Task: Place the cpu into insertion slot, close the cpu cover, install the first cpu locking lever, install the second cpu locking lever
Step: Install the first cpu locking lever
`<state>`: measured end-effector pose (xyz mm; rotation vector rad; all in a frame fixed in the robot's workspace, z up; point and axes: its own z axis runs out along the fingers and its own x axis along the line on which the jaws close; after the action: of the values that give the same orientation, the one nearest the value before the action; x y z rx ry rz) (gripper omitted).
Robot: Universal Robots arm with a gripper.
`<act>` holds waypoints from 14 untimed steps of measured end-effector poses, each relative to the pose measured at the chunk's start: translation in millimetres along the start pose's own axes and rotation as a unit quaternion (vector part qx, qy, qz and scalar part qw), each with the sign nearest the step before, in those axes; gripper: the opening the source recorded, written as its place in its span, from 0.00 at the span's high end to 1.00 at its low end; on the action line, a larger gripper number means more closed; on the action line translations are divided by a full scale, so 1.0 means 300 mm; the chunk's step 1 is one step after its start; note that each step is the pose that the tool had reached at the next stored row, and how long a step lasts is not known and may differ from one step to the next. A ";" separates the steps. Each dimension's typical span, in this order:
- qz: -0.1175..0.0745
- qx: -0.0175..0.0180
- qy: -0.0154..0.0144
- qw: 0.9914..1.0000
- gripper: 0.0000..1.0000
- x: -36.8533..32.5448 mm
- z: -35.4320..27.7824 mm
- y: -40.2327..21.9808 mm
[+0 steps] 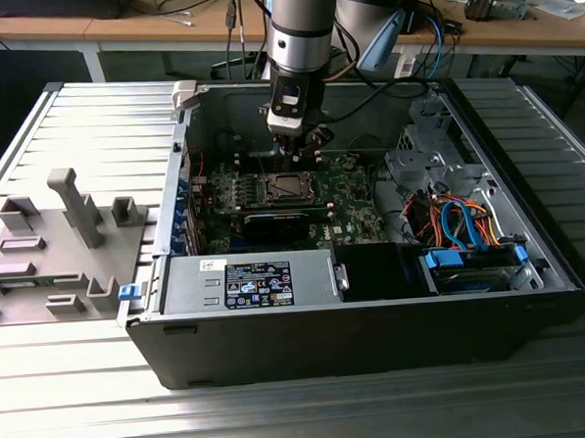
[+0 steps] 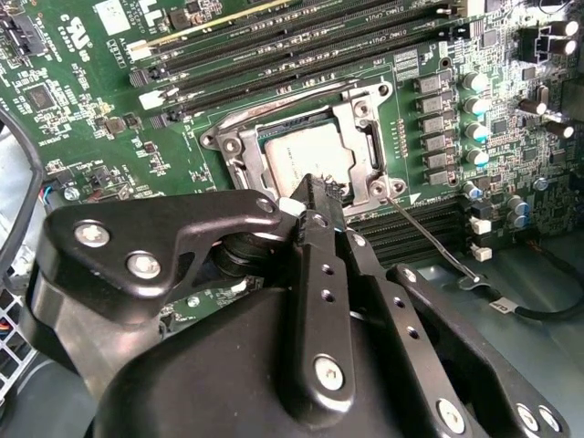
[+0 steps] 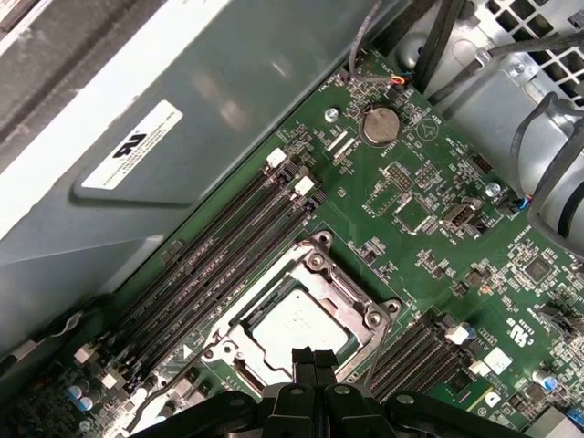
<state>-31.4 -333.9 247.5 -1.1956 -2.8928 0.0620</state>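
Claw: the gripper [image 2: 315,187] has its fingers pressed together with nothing between them, and in both wrist views the tips [image 3: 315,358] hover right over the edge of the chip.
Chip: the cpu [image 2: 306,155] is seated flat in the insertion slot [image 2: 212,139], dull silver top up.
Cover: the cpu cover [image 2: 363,128] is down, framing the chip through its window.
Lever: a thin wire locking lever [image 2: 433,237] angles away from one socket corner across the board; I cannot tell whether it is latched.
Board: the green motherboard [image 2: 91,109] surrounds the socket, with the long black memory slots [image 2: 301,46] just beside it.
Arm: in the exterior view the arm [image 1: 297,32] comes straight down, the claw sitting at 12 o'clock of the socket.
Case: the open computer case [image 1: 376,322] holds it all, with the power supply [image 1: 247,280] at 6 o'clock of the socket and the blue cables [image 1: 459,220] at about 4 o'clock.
Outside: a grey fixture plate [image 1: 58,231] lies at 9 o'clock, right beside the case.
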 end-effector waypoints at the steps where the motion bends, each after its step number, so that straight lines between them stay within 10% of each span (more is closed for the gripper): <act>1: -0.001 0.000 0.000 1.000 0.89 0.000 0.000 0.000; 14: -0.013 0.000 -0.001 1.000 0.89 0.000 0.000 0.000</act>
<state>-31.4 -333.9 247.5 -1.1593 -2.9081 0.0622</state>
